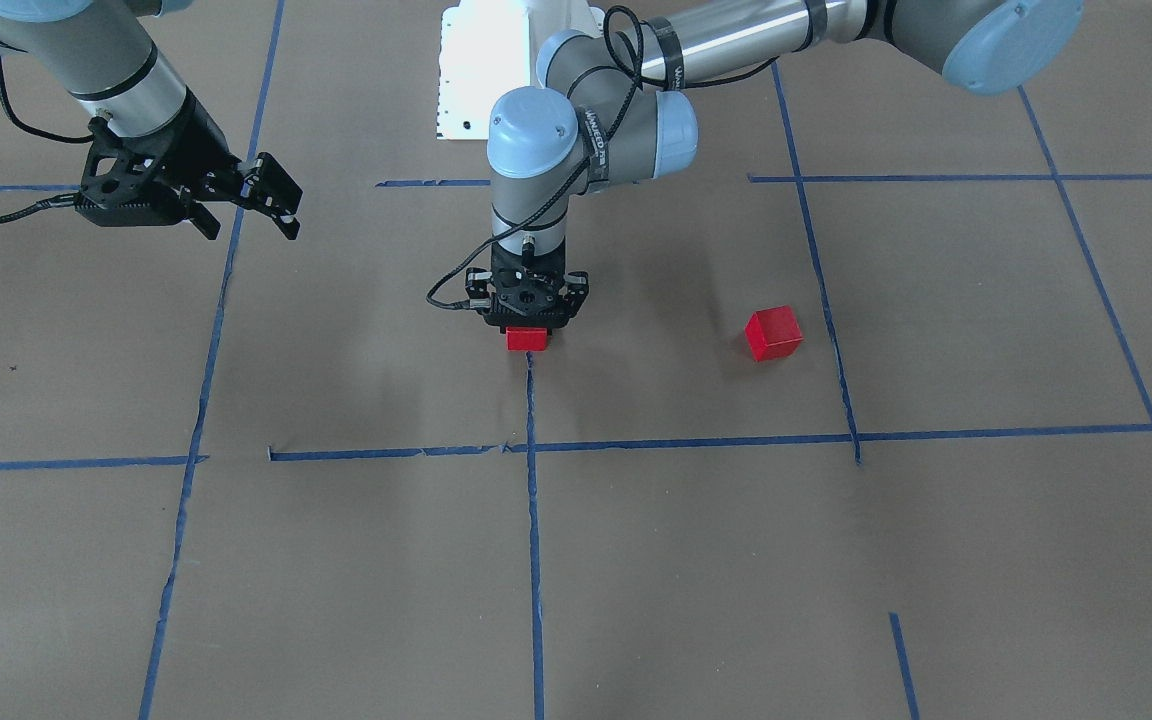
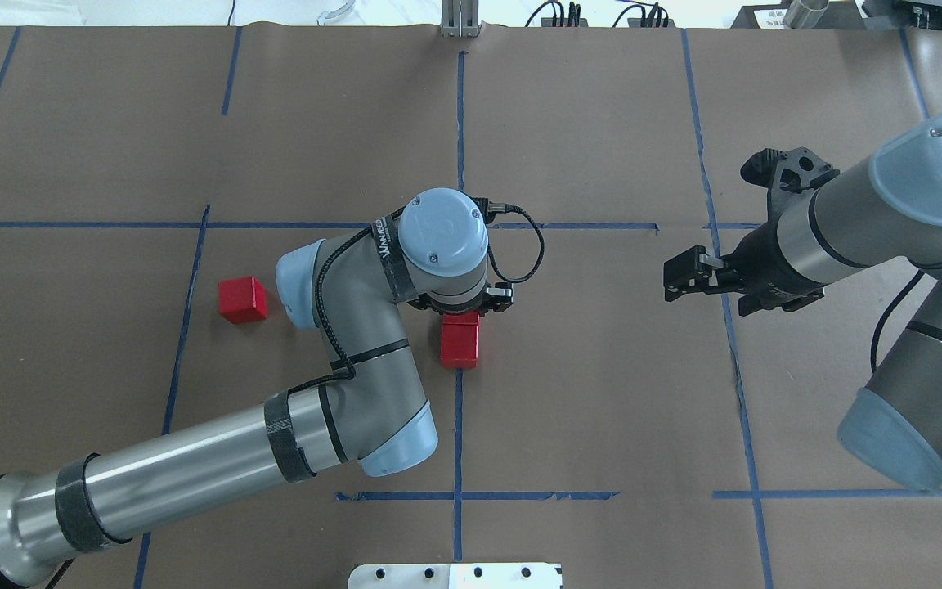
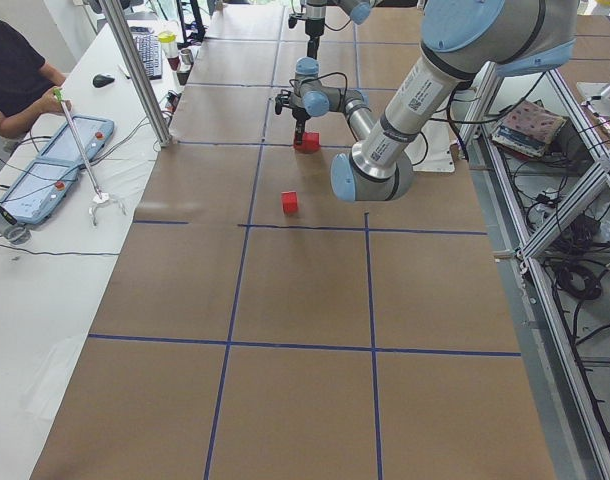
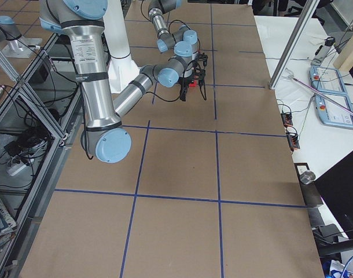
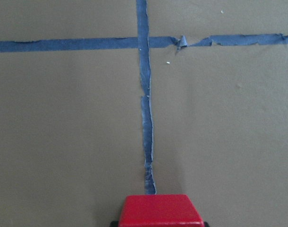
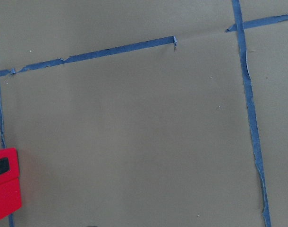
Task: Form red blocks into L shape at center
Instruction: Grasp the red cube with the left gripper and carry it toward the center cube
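- Red pair at the centre: gripped block (image 1: pixel 527 339) sits on the brown paper (image 1: pixel 636 560) partway along the vertical blue tape line (image 5: pixel 146 118). A seated block (image 2: pixel 460 352) butts against its robot-side face.
- Left gripper (image 1: pixel 528 320) points straight down, jaws pressed against the gripped block's sides. A finger pad shows on one face in the right wrist view.
- Right gripper (image 1: pixel 248 220) hangs well off to the side, fingers spread, holding nothing.
- Stray block (image 2: pixel 243 299) lies well apart on the left arm's side, near another tape line. The L has no foot yet.
- Risk: if the pads cling on release or the lift is not straight, the gripped block gets dragged or twisted. The seam opens and the row goes crooked.
- Risk: the left arm's wrist joint passes near the stray block in the overhead view. A low swing could knock it further out.
- Risk: the tape is torn and lifted in places. A block slid rather than carried could catch and tip.
- Risk: setting the third cube with spread fingers beside the pair may shove both off centre.
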`<state>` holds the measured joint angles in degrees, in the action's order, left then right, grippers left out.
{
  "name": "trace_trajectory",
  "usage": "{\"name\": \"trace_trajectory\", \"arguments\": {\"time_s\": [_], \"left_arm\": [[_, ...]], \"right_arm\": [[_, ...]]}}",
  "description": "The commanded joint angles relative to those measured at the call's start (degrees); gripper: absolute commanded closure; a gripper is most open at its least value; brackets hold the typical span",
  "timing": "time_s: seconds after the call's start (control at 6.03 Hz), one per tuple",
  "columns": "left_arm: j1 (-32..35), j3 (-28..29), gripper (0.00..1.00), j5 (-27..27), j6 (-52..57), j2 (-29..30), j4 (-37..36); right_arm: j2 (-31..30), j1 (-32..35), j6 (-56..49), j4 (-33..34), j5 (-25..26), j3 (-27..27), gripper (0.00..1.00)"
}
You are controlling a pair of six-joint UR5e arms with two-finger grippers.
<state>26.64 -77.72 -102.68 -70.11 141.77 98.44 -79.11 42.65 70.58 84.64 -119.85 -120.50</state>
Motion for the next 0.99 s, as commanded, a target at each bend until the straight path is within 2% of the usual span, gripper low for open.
{"name": "trace_trajectory", "arguments": {"time_s": [0.0,0.33,0.5,0.66,0.83], "left_arm": [[-0.01,-0.06,1.00,-0.06,-0.11,-0.09,-0.01],[0.08,-0.32,0.98,-0.06,-0.11,-0.27,-0.36],[0.08,-0.32,0.94,-0.06,-0.11,-0.27,-0.36],[-0.01,-0.32,0.32,0.02,-0.11,-0.36,-0.36],[-0.01,-0.41,0.01,0.11,-0.03,-0.62,-0.36]], "right_arm": [[0.10,-0.02,-0.09,0.00,-0.12,-0.08,0.00],[0.01,0.06,0.00,0.00,-0.12,-0.09,0.00],[0.01,0.06,0.00,0.00,-0.21,0.00,0.00],[-0.08,0.06,0.00,0.00,-0.21,0.00,0.00],[0.01,0.06,0.00,0.00,-0.21,0.00,0.00]]}}
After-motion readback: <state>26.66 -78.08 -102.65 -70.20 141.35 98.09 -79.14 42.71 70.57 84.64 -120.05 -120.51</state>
